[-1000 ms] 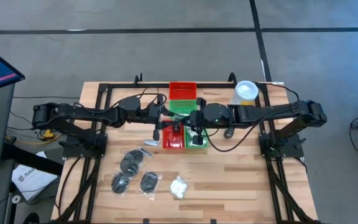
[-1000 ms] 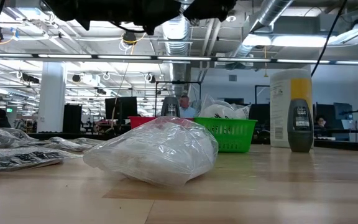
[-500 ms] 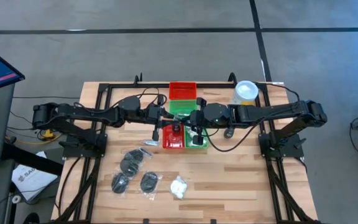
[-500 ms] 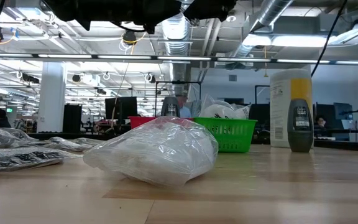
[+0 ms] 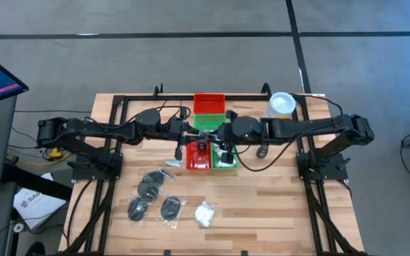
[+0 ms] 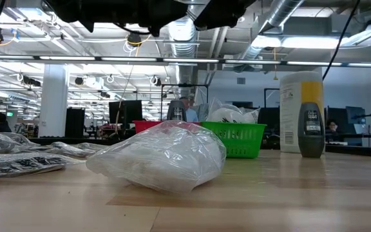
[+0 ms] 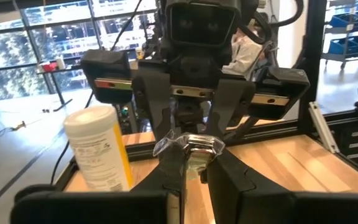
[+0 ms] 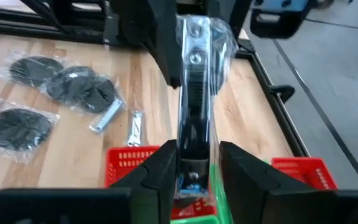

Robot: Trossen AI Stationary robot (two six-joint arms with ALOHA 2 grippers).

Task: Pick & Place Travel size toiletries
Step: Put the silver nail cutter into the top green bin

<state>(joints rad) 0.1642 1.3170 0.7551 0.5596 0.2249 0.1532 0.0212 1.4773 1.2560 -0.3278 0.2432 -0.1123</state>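
Mid-air handover above the trays: my left end effector [image 7: 191,155] is clamped on one end of a clear packet [image 8: 194,56] with a slim metal tool inside. My right end effector [image 8: 194,152] faces it head-on, its fingers [image 8: 163,165] standing apart on either side of the packet's other end, no longer pinching it as far as I can judge. The packet's long axis runs straight along the line between my two wrists, across the surface [image 5: 276,199] from side to side, so the left arm now has it and the right is the one free to back straight off. Directly below sit the red tray [image 5: 191,162] and the green tray [image 5: 228,165] side by side; the packet hangs over their shared edge, and I take the next move to be a short lowering into one of them, though which one I cannot tell. Nearer the front edge lie the disc packets [image 5: 151,186] and a white puff packet [image 5: 204,213], well apart from both arms, with a thin stick packet [image 5: 171,163] just beside the red tray. At the back right corner stands the yellow canister [image 5: 280,105]. Beyond the surface, an open workshop hall stretches away under ceiling ducts [image 6: 288,19].
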